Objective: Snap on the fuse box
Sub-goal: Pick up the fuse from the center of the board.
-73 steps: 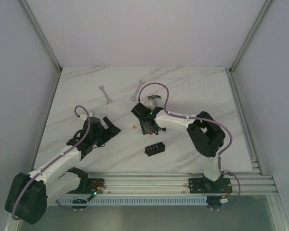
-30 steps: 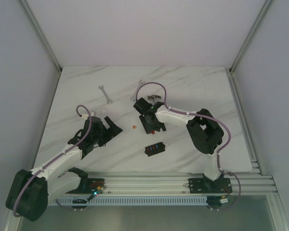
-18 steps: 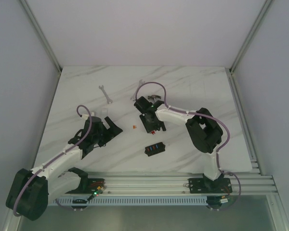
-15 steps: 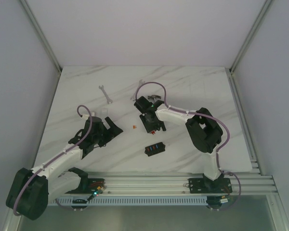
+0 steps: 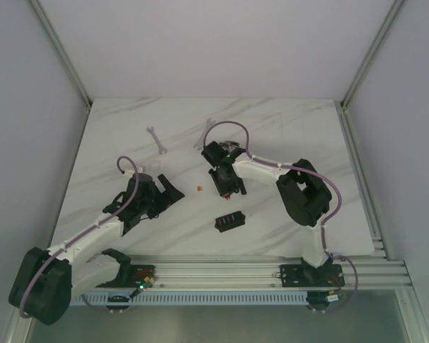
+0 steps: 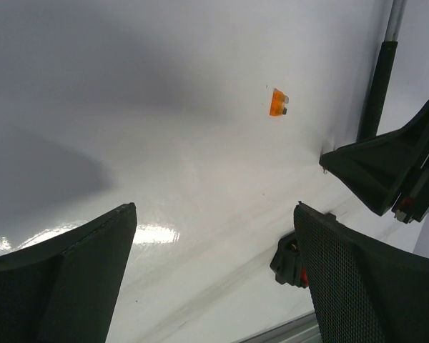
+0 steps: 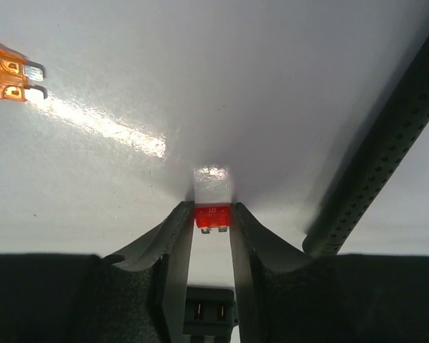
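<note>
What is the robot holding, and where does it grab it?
Jaws of the right gripper pinch a small red plastic fuse by its two sides; the left gripper holds nothing.

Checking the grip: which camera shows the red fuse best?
Right wrist: the red fuse sits close up between the fingers of the right gripper. Left wrist shows only a red speck there; top external, too small to tell.
</note>
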You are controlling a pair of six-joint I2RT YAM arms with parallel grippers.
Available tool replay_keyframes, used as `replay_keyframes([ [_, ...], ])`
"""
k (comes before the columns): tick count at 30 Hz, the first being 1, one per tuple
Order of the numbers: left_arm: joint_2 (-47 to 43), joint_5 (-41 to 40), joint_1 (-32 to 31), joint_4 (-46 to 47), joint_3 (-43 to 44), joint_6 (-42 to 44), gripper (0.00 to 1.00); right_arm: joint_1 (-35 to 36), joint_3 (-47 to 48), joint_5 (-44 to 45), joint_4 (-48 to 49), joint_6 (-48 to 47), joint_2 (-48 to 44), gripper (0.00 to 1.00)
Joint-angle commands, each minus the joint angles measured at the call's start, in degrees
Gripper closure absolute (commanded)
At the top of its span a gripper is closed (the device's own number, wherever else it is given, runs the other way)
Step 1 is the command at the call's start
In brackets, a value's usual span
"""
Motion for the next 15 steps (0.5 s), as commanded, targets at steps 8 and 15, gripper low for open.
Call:
replay_keyframes([
  [8, 1.88, 0.3, -3.86, 3.68, 2.41, 1.39, 0.0, -0.76, -5.49, 0.43, 1.05, 0.79, 2.91, 0.76],
  [15, 2.59, -3.46, -9.72, 10.94, 3.21, 3.84, 0.0, -0.76, -5.86, 1.8, 2.96, 5.28, -5.58, 0.78],
])
